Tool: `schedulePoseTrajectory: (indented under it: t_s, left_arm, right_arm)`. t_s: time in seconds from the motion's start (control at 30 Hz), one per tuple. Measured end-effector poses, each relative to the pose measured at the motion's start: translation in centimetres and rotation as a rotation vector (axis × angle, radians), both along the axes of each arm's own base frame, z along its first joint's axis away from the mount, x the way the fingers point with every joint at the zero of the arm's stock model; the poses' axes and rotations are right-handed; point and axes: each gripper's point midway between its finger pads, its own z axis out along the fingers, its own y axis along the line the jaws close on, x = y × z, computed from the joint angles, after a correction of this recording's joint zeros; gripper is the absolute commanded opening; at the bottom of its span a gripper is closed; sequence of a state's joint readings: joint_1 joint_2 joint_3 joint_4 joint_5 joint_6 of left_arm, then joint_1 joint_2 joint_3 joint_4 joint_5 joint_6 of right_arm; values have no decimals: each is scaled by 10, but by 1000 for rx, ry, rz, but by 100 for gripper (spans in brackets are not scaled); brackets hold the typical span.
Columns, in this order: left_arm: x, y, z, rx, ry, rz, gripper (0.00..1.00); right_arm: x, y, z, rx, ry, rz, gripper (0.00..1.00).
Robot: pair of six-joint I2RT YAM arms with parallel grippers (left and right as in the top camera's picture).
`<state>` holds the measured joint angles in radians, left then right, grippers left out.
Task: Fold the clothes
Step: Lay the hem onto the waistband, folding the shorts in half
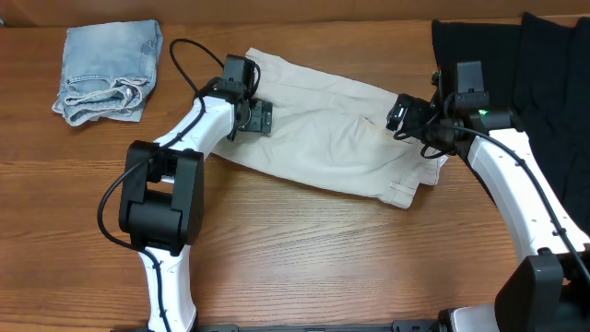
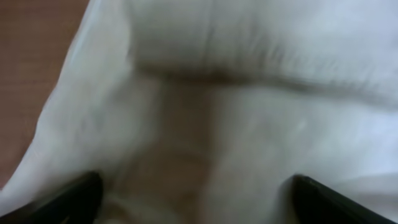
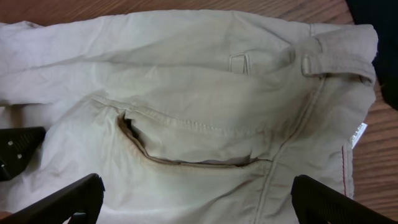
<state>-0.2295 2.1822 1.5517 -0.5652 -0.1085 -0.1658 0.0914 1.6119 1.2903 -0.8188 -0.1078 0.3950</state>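
We see the shorts (image 1: 323, 134) lying spread on the middle of the wooden desk (image 1: 313, 258), a pale cream-beige pair stretched slantwise from about 10 o'clock to about 4 o'clock in the overhead view, with soft wrinkles across the cloth. The left end effector (image 1: 260, 117) sits over the 9 o'clock end of the shorts. Its fingers (image 2: 68, 202) are spread wide and released, and its own camera shows blurred cream fabric close beneath and between them. The right end effector (image 1: 401, 115) hangs over the 3 o'clock end, also released and gripping nothing. Its camera looks down on a welt pocket (image 3: 186, 146) that gapes slightly, two belt loops (image 3: 239, 62) above it, and the waistband (image 3: 342, 50) towards 2 o'clock, beside a line of red stitching and a small white label at 3 o'clock. A crumpled light-blue denim garment (image 1: 106, 69) rests at 10 o'clock on the desk, well apart from the shorts. Large black garments (image 1: 535, 65) cover the 2 o'clock corner, near the waistband end.
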Motion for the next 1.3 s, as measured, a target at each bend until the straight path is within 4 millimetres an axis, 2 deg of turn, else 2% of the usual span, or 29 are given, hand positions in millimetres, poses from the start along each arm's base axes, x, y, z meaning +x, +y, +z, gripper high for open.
schedulePoseTrajectory:
  t_s: [0.43, 0.57, 0.73, 0.83, 0.93, 1.03, 1.17, 1.3]
  left_arm:
    - [-114, 45, 1, 102, 463, 213, 100]
    - [-131, 49, 2, 129, 528, 223, 100]
    - [-126, 48, 9, 128, 530, 229, 100]
    - [-96, 44, 32, 114, 441, 226, 100]
    - [-57, 50, 57, 150, 286, 229, 100]
    - [-43, 61, 60, 200, 218, 245, 98]
    - [-34, 62, 61, 197, 178, 251, 84]
    - [-29, 60, 61, 180, 163, 248, 83]
  right_arm:
    - [-13, -1, -7, -6, 60, 3, 100]
    - [-14, -1, -7, -8, 64, 3, 100]
    - [-12, -1, -6, -7, 55, 2, 100]
    - [-12, -1, -6, -7, 53, 2, 100]
    - [-5, -1, -3, -4, 23, 2, 100]
    - [-7, -1, -6, -8, 30, 1, 100]
    - [-8, -3, -9, -15, 35, -2, 100]
    - [-7, -3, -12, -16, 43, -3, 100]
